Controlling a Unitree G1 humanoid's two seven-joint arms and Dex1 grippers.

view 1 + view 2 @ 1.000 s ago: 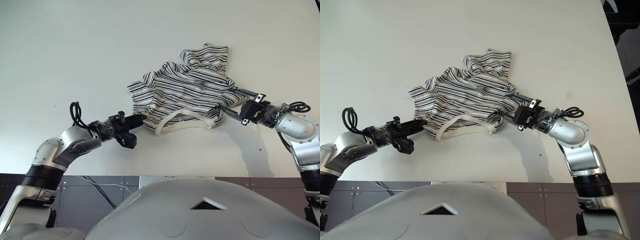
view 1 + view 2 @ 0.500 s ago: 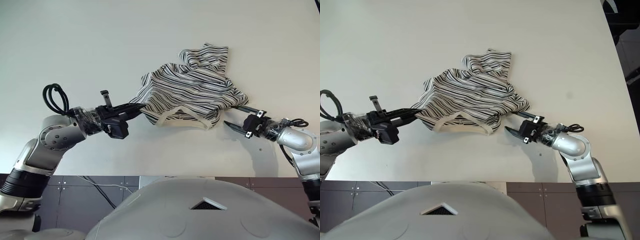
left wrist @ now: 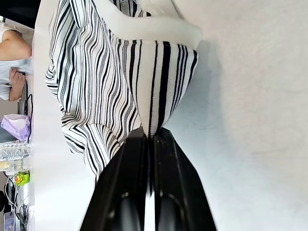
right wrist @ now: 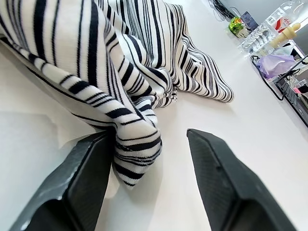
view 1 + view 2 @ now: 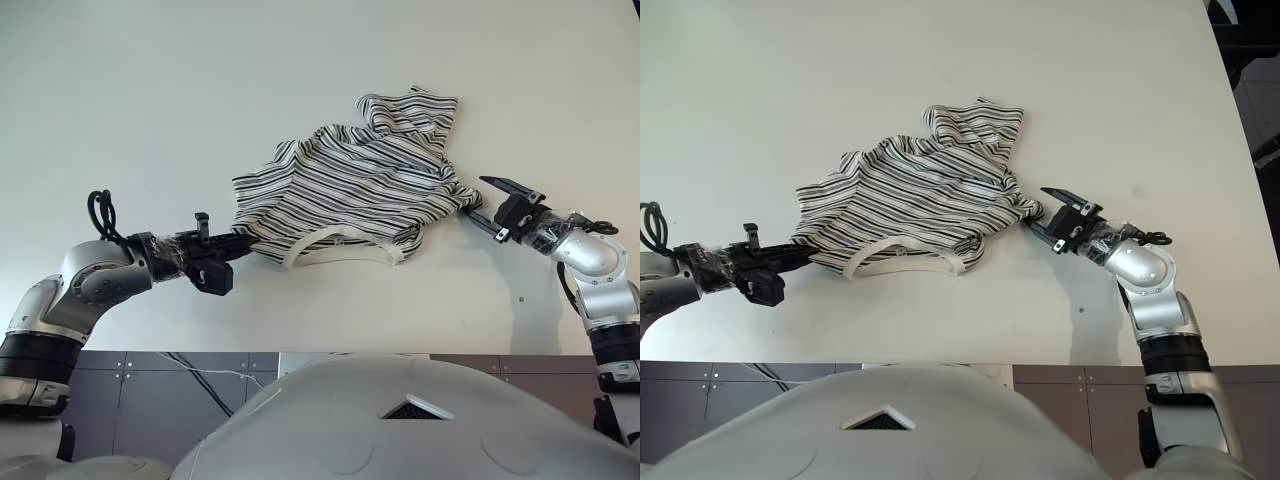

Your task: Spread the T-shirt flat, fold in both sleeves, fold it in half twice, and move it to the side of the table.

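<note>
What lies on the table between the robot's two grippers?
The rumpled striped T-shirt lies between the left gripper and the right gripper, clearest in the left eye view.

T-shirt (image 5: 355, 175) is bunched up around the middle of the counter (image 5: 150, 100); left gripper (image 5: 240, 247) at its near-left corner; right gripper (image 5: 473, 197) touching its right edge.

Our left gripper (image 5: 240, 247), stretched out low to our left, is clamped on the shirt (image 5: 350, 175); our right gripper (image 5: 473, 195), stretched forward, gapes wide.
</note>
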